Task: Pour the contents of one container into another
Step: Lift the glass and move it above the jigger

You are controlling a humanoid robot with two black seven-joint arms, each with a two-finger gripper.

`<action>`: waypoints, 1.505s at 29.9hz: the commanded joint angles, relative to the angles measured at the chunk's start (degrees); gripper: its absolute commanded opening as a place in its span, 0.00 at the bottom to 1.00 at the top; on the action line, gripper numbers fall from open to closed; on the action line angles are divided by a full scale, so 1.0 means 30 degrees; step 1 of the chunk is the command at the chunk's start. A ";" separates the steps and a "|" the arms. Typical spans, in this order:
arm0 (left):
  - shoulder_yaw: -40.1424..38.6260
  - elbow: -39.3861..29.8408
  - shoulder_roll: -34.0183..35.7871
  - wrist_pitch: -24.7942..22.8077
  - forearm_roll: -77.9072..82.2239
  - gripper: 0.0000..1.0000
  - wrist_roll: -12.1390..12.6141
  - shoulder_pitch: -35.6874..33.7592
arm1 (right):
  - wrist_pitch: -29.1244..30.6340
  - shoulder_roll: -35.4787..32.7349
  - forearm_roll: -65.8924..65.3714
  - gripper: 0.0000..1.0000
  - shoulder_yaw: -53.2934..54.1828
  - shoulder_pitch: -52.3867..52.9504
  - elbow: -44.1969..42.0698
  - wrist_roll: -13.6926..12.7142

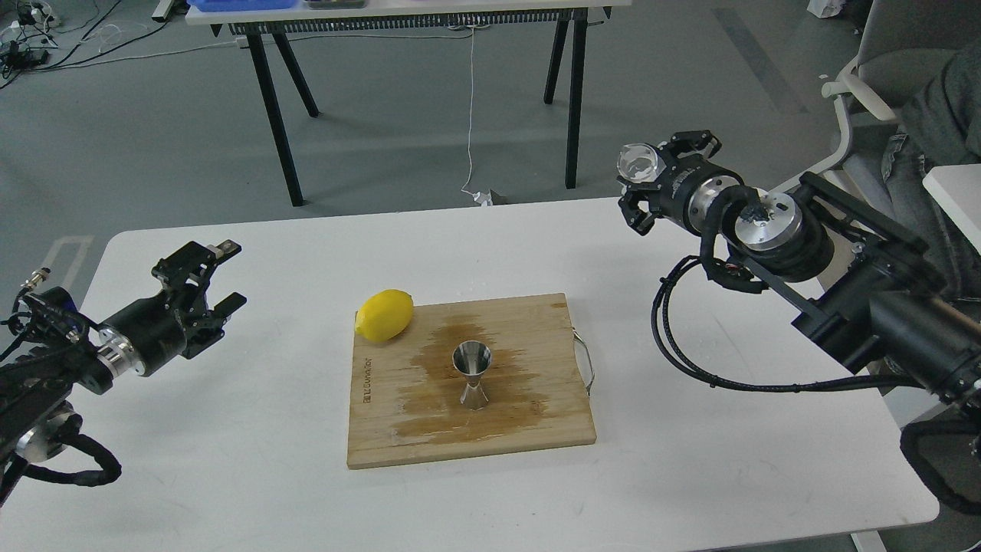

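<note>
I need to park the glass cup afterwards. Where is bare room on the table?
Bare white table right of the cutting board, and between the board and the left hand. Crowded: the board's middle with the jigger, and its far-left corner by the lemon.

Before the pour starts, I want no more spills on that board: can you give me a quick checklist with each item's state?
1. Small clear glass cup held in right tool: ok.
2. Shiny steel hourglass jigger upright on wooden cutting board: ok.
3. Cup above jigger's mouth: not ok, it is up and to the right.
4. Liquid in cup: cannot tell.
5. Yellow lemon apart from jigger: ok.
6. Left tool open, away from board: ok.
</note>
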 commanded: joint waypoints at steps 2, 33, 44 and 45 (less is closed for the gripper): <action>-0.0001 -0.0002 -0.0047 0.0000 -0.0005 0.99 0.0000 -0.0012 | 0.1663 -0.0003 -0.0160 0.28 -0.3354 0.3084 0.0644 -0.0521; -0.0001 -0.0002 -0.0574 0.0000 -0.0005 0.99 0.0000 -0.0012 | 0.9663 -0.2112 -0.5226 0.26 -1.0858 0.5226 0.4602 -0.1694; -0.0089 -0.0002 -0.0574 0.0000 -0.0005 0.99 0.0000 -0.0100 | 0.9898 -0.1029 -0.7981 0.25 -1.2908 0.6896 0.4572 -0.1430; -0.0089 -0.0002 -0.0574 0.0000 -0.0005 0.99 0.0000 -0.0100 | 0.9898 -0.0883 -0.8186 0.25 -1.3084 0.7013 0.4572 -0.1430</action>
